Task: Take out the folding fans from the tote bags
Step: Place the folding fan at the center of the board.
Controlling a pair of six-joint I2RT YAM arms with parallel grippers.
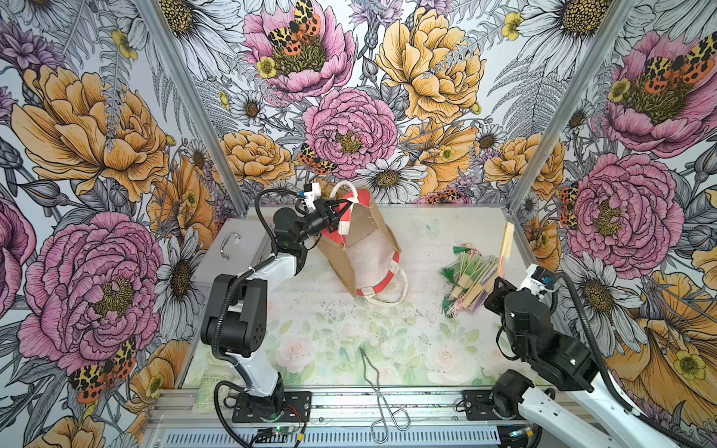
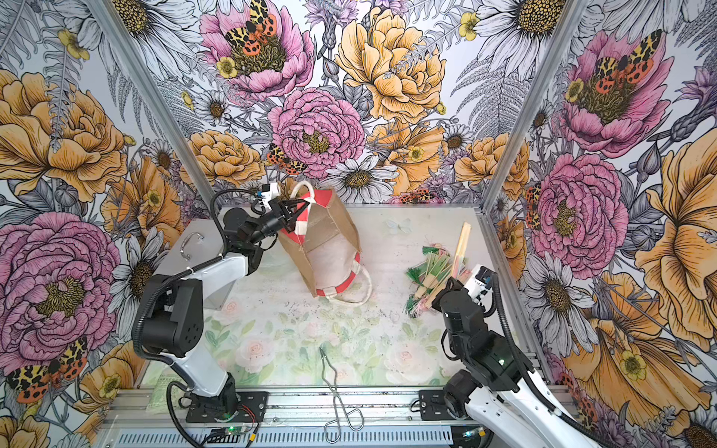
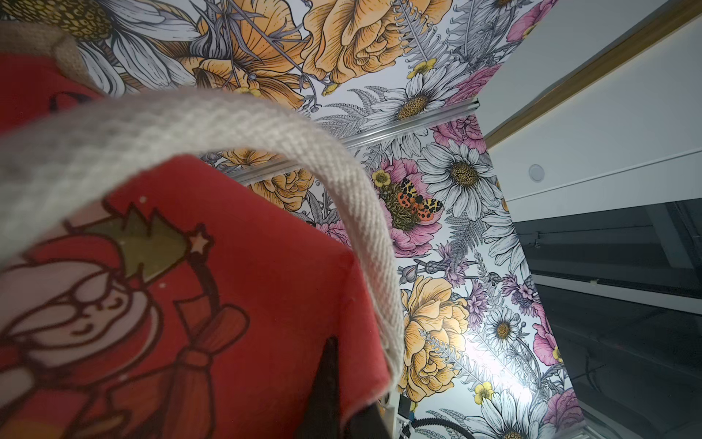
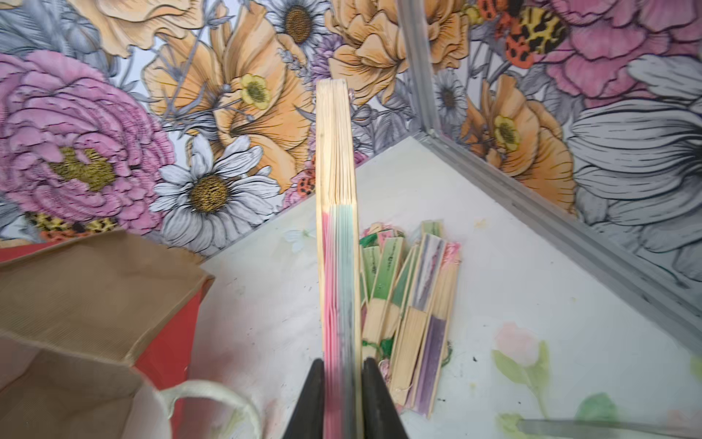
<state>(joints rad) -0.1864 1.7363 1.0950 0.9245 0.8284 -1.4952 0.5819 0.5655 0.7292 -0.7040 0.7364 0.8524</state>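
**Fan held over the pile; bag held by its rim.**
The right gripper [image 4: 343,380] pinches one closed fan [image 4: 338,213] above the pile of fans [image 1: 471,277], well apart from the tote bag [image 1: 343,271]. The left gripper [image 1: 345,204] is pressed together on the bag's rim. Risk: a high release may scatter the pile; the bag may topple if the rim slips.

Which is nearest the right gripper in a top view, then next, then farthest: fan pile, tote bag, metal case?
1. Fan pile, just beside the right gripper, which holds a fan.
2. Tote bag, mid-table.
3. Metal case, at the far left edge.
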